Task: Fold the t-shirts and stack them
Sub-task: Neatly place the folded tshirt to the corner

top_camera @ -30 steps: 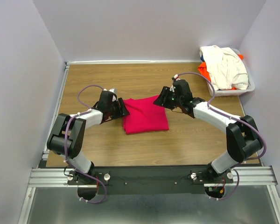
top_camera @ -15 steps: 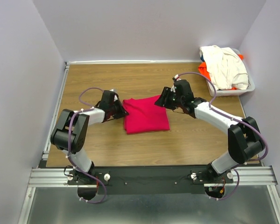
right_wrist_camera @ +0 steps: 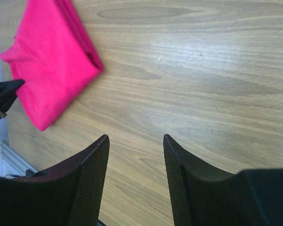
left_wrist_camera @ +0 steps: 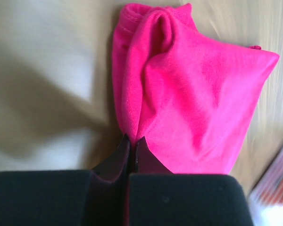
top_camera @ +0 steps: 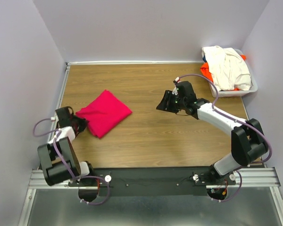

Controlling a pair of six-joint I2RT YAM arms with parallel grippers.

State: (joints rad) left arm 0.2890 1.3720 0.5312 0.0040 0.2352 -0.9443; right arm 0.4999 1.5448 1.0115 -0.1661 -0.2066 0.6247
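Left gripper [left_wrist_camera: 132,143] clamps a corner of the folded crimson-pink t-shirt [top_camera: 104,112] at the table's [top_camera: 146,141] left side; right gripper [right_wrist_camera: 136,141] hangs open over bare wood mid-table. Cream-white t-shirt [top_camera: 226,66] and orange t-shirt [top_camera: 206,70] lie heaped in the white basket [top_camera: 247,90], far right.

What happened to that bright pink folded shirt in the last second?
The left gripper shut on the edge of the folded crimson-pink t-shirt and dragged it to the left side of the wooden table. The right gripper stayed open above it. The white plastic basket, holding the cream-white t-shirt and orange t-shirt, is unchanged.
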